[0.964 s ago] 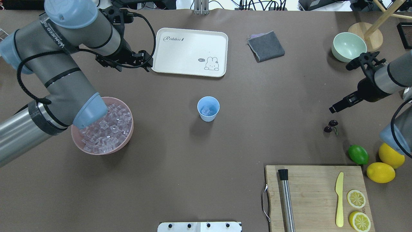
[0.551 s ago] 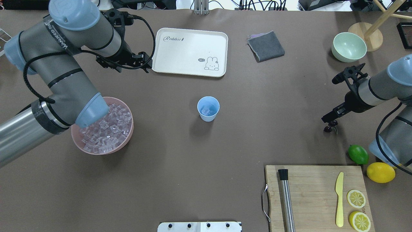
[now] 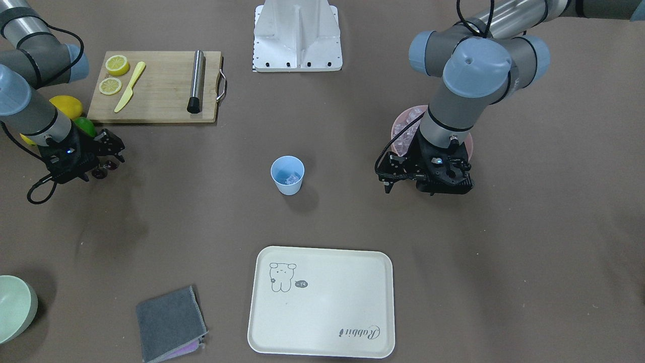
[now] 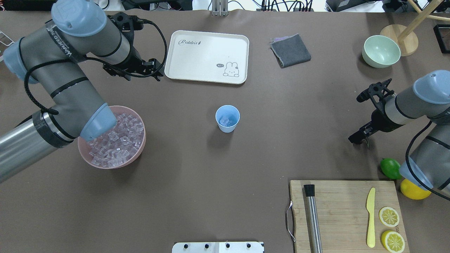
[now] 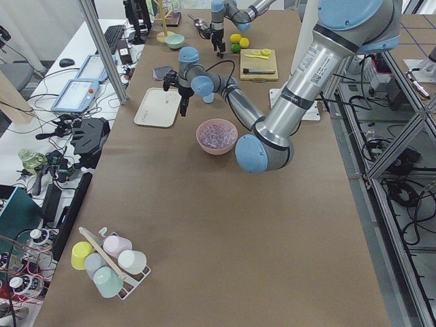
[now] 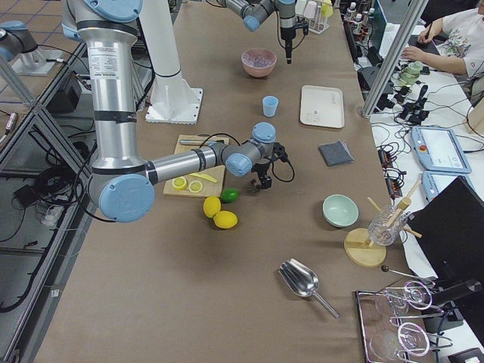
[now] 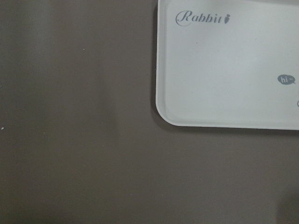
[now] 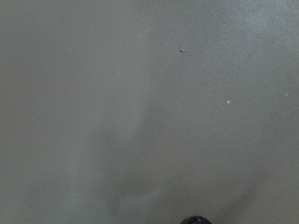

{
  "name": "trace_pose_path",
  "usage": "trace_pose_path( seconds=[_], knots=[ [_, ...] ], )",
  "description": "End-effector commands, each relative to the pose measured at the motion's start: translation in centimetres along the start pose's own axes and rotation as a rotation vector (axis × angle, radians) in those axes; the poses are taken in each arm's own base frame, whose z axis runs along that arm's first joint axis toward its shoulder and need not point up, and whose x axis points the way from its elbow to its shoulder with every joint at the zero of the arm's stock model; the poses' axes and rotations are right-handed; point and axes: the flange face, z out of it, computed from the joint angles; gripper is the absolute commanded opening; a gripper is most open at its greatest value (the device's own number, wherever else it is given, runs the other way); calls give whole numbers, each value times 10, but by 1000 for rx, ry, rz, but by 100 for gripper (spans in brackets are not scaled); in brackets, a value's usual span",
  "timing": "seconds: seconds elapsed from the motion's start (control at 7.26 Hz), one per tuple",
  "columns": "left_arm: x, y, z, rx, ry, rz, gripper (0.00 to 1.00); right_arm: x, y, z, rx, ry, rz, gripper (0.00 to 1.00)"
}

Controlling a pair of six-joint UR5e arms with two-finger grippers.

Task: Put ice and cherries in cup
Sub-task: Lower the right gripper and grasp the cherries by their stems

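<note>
The light blue cup point(image 4: 227, 118) stands mid-table with a few ice cubes point(image 4: 225, 122) in it; it also shows in the front view point(image 3: 287, 175). More ice point(image 4: 117, 140) fills the pink bowl point(image 4: 84, 156), partly under my left arm. My left gripper point(image 4: 156, 69) hangs open and empty by the tray's near left corner. My right gripper point(image 4: 353, 137) is low over the cherries, which it hides in the overhead view. In the front view the dark cherries point(image 3: 101, 173) lie on the table right by its fingertips point(image 3: 120, 155), and it looks open.
A white rabbit tray point(image 4: 207, 56) and a grey cloth point(image 4: 290, 50) lie at the far side. A pale green bowl point(image 4: 381, 51) stands far right. A lime point(image 4: 391, 168) and a lemon point(image 4: 415, 189) lie near my right arm, beside the cutting board point(image 4: 346, 214).
My right gripper has come down and toward the table's middle, from beside the cherries to right over them. My left gripper has barely moved near the tray.
</note>
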Motion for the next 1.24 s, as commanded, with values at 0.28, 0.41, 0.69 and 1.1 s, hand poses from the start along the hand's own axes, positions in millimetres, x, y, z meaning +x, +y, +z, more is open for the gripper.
trace_pose_path(
  seconds=[0.28, 0.41, 0.69, 1.1],
  knots=[
    [5, -1, -4, 24, -4, 1, 97, 6, 17, 5, 10, 15, -13, 86],
    [6, 2, -1, 19, -4, 5, 97, 9, 23, 6, 24, 12, -22, 75],
    [8, 2, -2, 18, -1, 7, 97, 12, 27, 7, 24, 17, -20, 57],
    [9, 3, -2, 18, 0, 11, 97, 11, 25, 5, 28, 17, -21, 45]
  ],
)
